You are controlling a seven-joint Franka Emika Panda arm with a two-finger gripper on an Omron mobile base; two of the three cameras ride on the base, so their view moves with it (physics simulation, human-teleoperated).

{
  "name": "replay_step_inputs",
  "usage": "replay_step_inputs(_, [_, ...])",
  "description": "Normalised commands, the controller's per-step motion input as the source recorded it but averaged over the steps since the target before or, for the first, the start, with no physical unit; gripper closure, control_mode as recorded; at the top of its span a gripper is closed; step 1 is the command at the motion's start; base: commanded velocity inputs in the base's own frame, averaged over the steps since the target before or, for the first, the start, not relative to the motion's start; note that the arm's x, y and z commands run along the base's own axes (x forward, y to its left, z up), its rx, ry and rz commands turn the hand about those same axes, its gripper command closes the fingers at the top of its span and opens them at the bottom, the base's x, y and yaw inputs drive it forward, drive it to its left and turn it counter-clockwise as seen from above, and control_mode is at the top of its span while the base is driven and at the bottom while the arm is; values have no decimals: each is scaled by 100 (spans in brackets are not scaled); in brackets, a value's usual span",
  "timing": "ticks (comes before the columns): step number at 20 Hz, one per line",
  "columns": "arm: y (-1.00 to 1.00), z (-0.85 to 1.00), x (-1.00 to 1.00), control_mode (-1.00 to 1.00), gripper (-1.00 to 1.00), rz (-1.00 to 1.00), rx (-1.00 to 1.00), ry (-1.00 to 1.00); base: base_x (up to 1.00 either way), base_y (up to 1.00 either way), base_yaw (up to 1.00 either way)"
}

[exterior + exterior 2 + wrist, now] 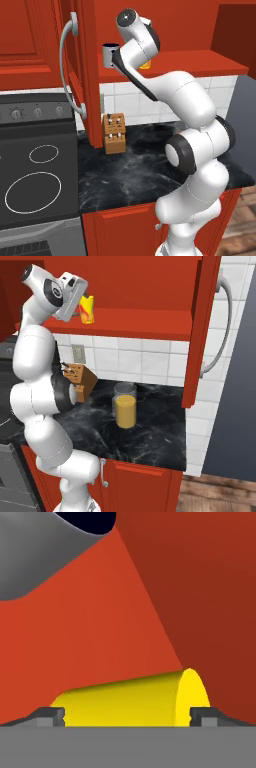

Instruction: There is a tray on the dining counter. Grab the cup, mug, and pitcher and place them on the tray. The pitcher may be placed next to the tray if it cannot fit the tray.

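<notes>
- While our arm reaches up into the open red wall cabinet (150, 286), the gripper (127, 717) sits at the cup (87, 309) on the cabinet shelf (150, 326); in the hand view one fingertip (50, 717) shows at each end of the yellow body, close against it, but we cannot tell whether they are pressing on it.
- On the same shelf the mug (109, 55) stands just beside our wrist in the left base view; in the hand view its grey wall and dark inside loom at the upper left, near the cup and apart from it.
- Both cabinet doors hang open: one door (80, 70) with a curved grey handle stands to the left of the arm, the other door (202, 331) to the right of the shelf.
- Below the shelf, the pitcher (125, 405) stands upright on the black marbled worktop (150, 436), clear glass above and orange-yellow in its lower part.
- Also on the worktop, a wooden knife block (114, 133) stands against the white tiled wall (140, 361); in the right base view the arm partly covers it.
- Left of the worktop we see a stove (35, 175) with ring-marked burners and a row of knobs.
- Red cabinet fronts (140, 486) run under the worktop, and wooden flooring (215, 496) shows at the lower right.
</notes>
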Motion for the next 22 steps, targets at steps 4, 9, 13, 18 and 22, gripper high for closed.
replay_step_inputs(4, [0,-19,5,-100,-100,0,-1,4,0,0,0])
replay_step_inputs(9, [0,-31,-2,-100,-100,0,0,11,0,0,0])
replay_step_inputs(13, [0,-39,-13,-100,-100,0,0,15,0,0,0])
replay_step_inputs(18, [0,-31,-9,-100,-100,0,0,10,0,0,0])
replay_step_inputs(22, [0,-24,0,-100,100,0,0,8,0,0,0])
